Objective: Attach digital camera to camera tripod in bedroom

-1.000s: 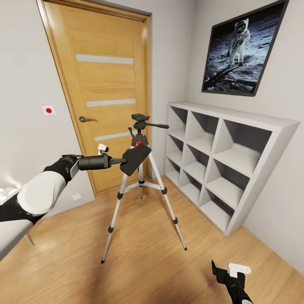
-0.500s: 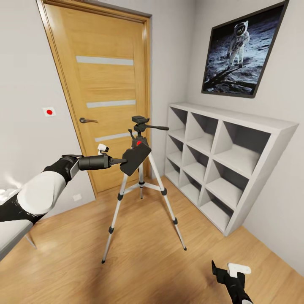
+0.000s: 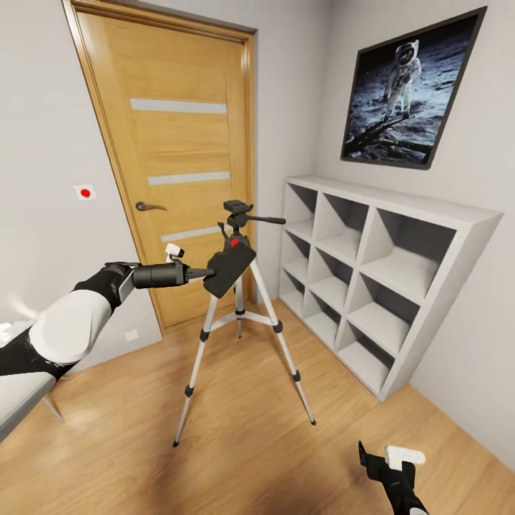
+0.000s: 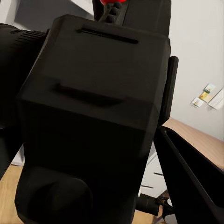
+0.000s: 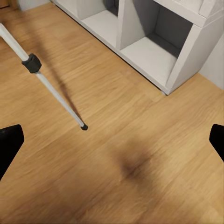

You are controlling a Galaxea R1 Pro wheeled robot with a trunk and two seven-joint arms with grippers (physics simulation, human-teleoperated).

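Before the oak door [image 3: 172,164], the left pincer [image 3: 209,272] remains clamped on the digital camera [image 3: 229,267], level with the camera tripod [image 3: 239,315] neck. Only the view has drifted slightly; attachment not yet made. Right pincer [image 3: 390,461] hangs apart.

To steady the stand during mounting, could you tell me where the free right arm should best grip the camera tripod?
Probably the upper part of the near right leg of the camera tripod, approached from the shelving side: a slim bare tube, clear of the digital camera in the left gripper. The right gripper hangs open well above the floor.
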